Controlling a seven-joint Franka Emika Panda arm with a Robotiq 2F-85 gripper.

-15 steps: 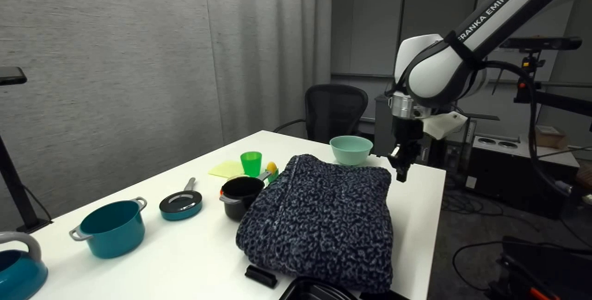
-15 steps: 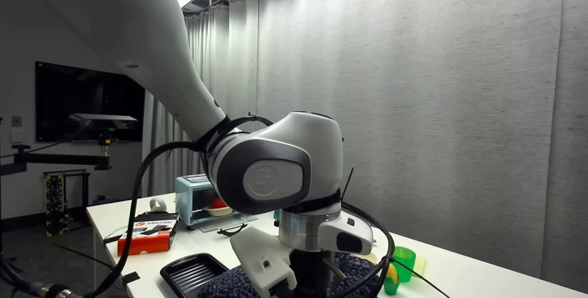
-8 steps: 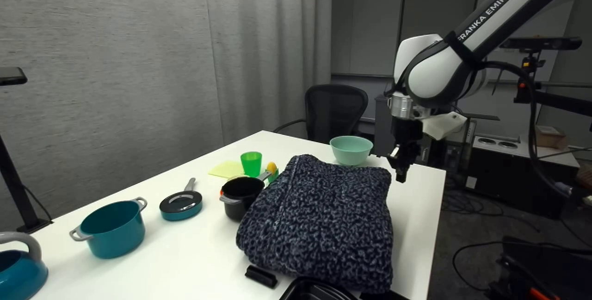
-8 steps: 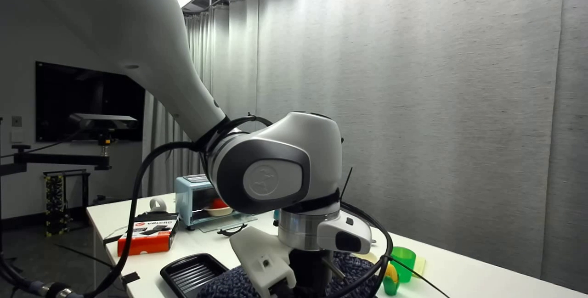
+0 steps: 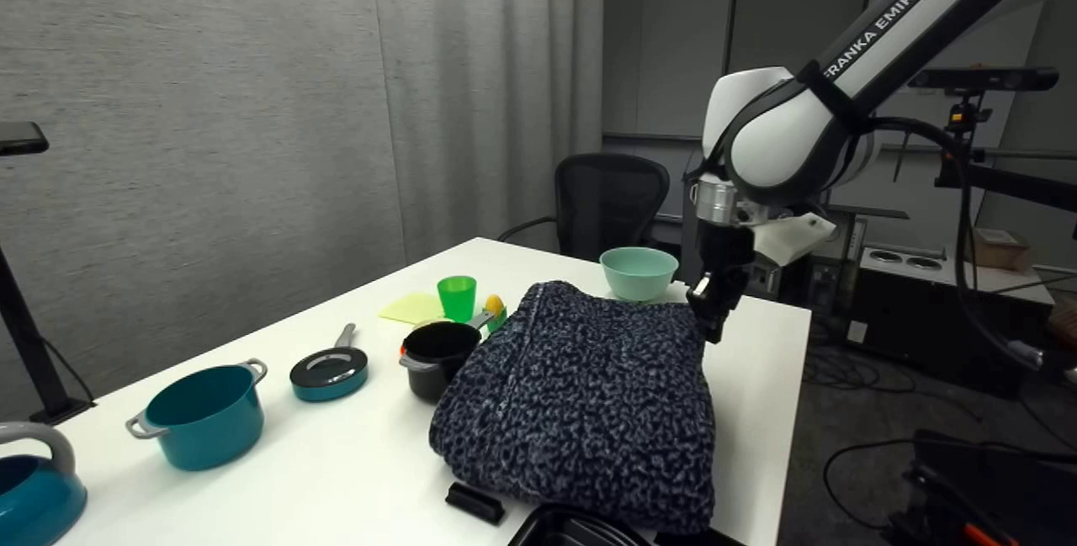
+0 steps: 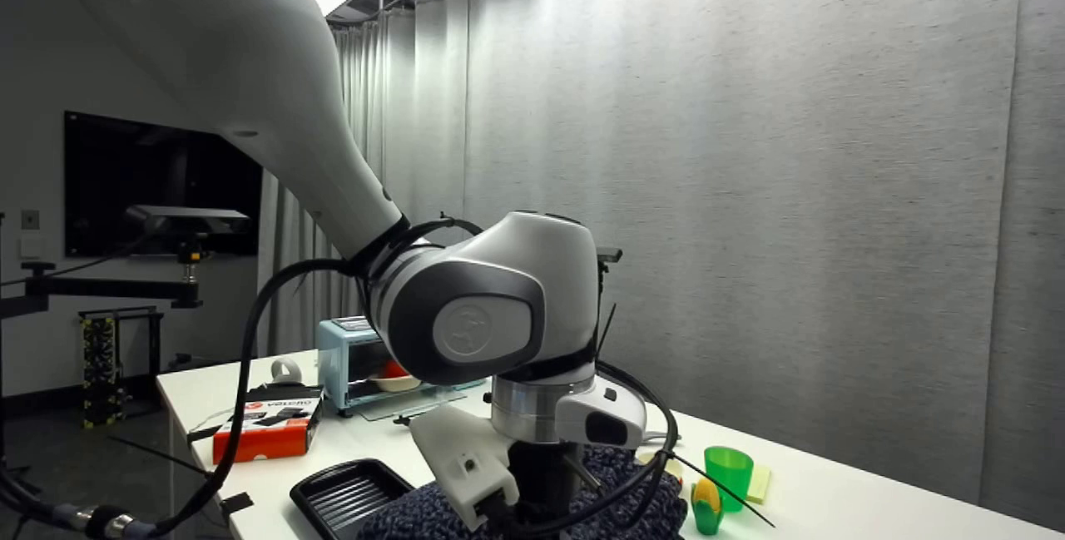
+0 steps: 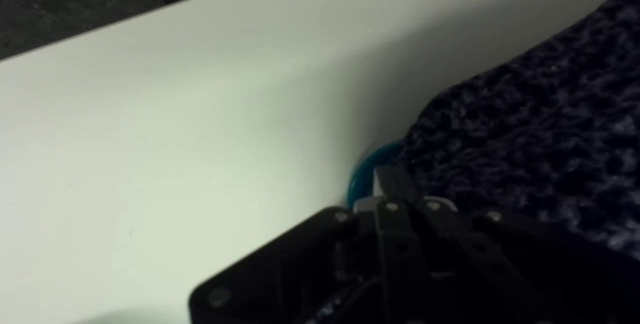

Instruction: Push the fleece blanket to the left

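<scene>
The fleece blanket is a dark navy, speckled, thick folded pile on the white table. It also shows at the bottom of an exterior view, partly behind the arm, and on the right of the wrist view. My gripper points down at the blanket's far right corner in an exterior view. In the wrist view my gripper is shut with nothing seen between the fingers, right beside the blanket's edge. I cannot tell whether it touches the blanket. In an exterior view the fingertips are out of sight.
A teal object lies partly under the blanket by the fingertips. A black pot stands against the blanket's left side. A mint bowl and green cup stand behind. A black tray lies at its near end.
My gripper has moved left and slightly down in an exterior view, up to the blanket's corner. It stays shut. The blanket has not visibly moved.
</scene>
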